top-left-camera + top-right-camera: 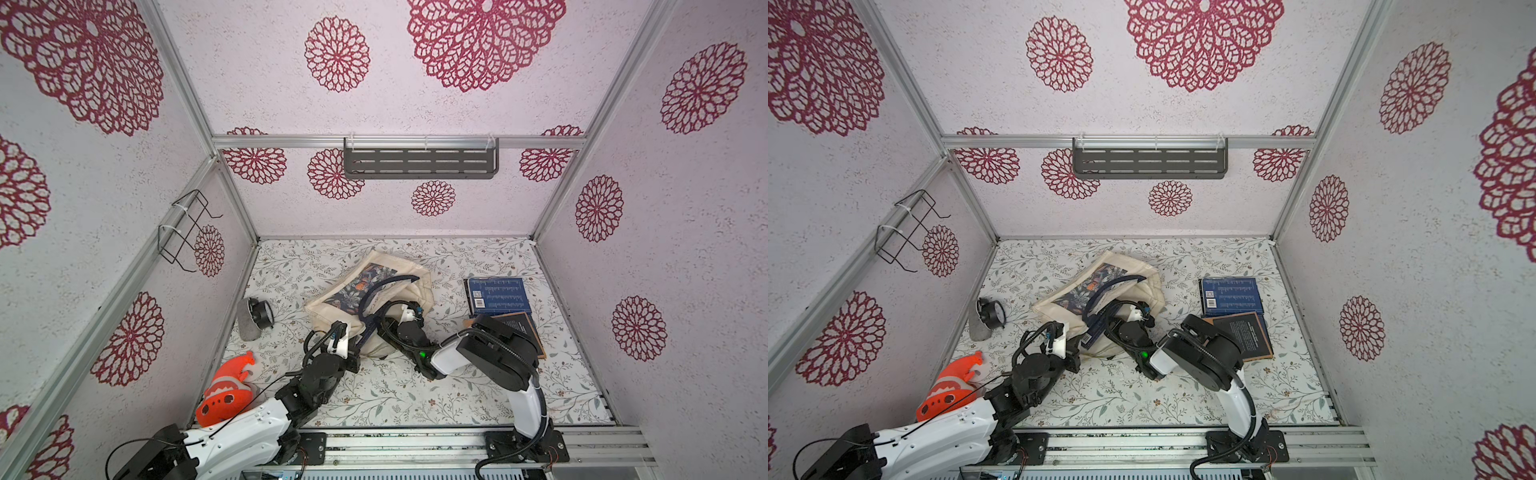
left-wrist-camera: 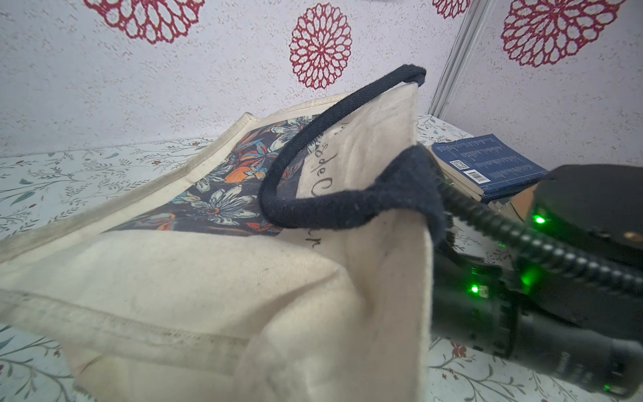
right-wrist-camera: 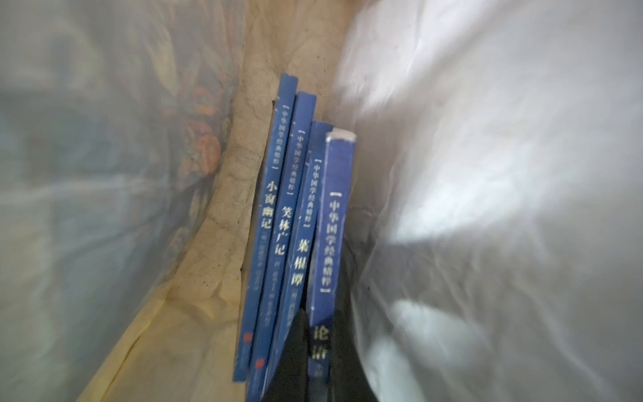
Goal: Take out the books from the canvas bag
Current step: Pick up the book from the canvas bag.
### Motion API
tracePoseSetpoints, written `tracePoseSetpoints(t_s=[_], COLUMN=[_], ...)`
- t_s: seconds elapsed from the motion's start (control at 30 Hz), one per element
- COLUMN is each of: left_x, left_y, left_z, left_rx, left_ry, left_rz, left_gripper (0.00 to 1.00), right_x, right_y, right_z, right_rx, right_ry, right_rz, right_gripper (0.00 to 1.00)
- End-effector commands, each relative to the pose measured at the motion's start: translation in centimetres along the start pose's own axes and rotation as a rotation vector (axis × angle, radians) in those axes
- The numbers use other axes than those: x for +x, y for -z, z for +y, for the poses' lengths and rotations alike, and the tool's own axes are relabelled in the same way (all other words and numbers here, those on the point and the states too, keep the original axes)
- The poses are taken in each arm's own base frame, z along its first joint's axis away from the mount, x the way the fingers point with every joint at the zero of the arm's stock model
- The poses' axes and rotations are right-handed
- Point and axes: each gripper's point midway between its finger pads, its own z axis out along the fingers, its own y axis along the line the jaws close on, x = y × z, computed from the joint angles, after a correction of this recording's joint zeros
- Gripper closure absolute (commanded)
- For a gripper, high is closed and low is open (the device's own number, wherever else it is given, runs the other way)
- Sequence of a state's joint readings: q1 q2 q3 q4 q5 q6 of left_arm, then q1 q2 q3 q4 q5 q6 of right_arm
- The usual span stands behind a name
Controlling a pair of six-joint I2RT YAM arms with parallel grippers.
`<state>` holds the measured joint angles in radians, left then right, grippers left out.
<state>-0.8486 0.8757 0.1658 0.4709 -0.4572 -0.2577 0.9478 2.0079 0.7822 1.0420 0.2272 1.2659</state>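
left claw (image 1: 349,331): pinching bag (image 1: 326,316) rim | right claw (image 3: 322,365): inside bag, clamped on nearest book (image 3: 334,226) spine

Soft even light; canvas bag (image 3: 487,209) interior blurred in right wrist view.

Inside the canvas bag (image 1: 419,286), the right gripper's fingertips are unseen in both top views. The blurred wrist view shows dark fingers (image 3: 346,348) seemingly pinching the nearest blue book (image 3: 334,222), its spine cropped. At three o'clock of the bag, the right arm (image 1: 494,353) covers part of a dark-covered book (image 1: 524,327).
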Motion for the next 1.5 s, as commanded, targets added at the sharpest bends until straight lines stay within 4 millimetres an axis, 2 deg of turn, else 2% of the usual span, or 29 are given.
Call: tracePoseSetpoints(t_s=[0.0,0.17,0.27,0.43,0.6,0.7,0.87,1.07,1.2,1.47], left_x=[-3.6,-3.5,-3.6,-3.5,-3.5,-3.4,-3.4,-3.1,-2.6,-2.3], left_y=[0.1,0.0,0.0,-0.1,-0.1,-0.2,-0.1,-0.2,-0.4,0.1], left_z=[-1.1,-1.1,-1.2,-1.2,-1.3,-1.3,-1.1,1.7,3.2,6.1], left_rx=[0.033,0.026,0.03,0.03,0.031,0.032,0.02,-0.144,-0.236,-0.388], left_ry=[0.032,0.028,0.027,0.025,0.022,0.022,0.023,0.028,0.012,0.005], left_rz=[-0.104,-0.097,-0.094,-0.092,-0.091,-0.09,-0.093,-0.078,-0.046,-0.039], left_gripper=[1.0,1.0,1.0,1.0,1.0,1.0,1.0,1.0,1.0,1.0], right_x=[-1.5,-1.9,-1.9,-1.2,0.2,0.5,0.0,-1.9,-3.1,-5.6], right_y=[1.8,3.9,4.3,3.6,2.2,1.6,1.9,4.1,5.5,8.6], right_z=[3.1,2.9,2.6,2.4,1.9,1.8,1.8,1.5,2.0,3.7], right_rx=[-0.073,-0.065,-0.056,-0.064,-0.059,-0.06,-0.039,-0.019,-0.025,-0.046], right_ry=[0.016,0.001,0.017,0.013,-0.018,-0.037,-0.005,0.026,0.045,0.111], right_rz=[-0.022,-0.015,-0.015,0.015,0.067,0.067,0.033,-0.041,-0.086,-0.171], right_gripper=[1.0,1.0,0.86,0.61,0.56,0.59,0.8,0.97,1.0,1.0])
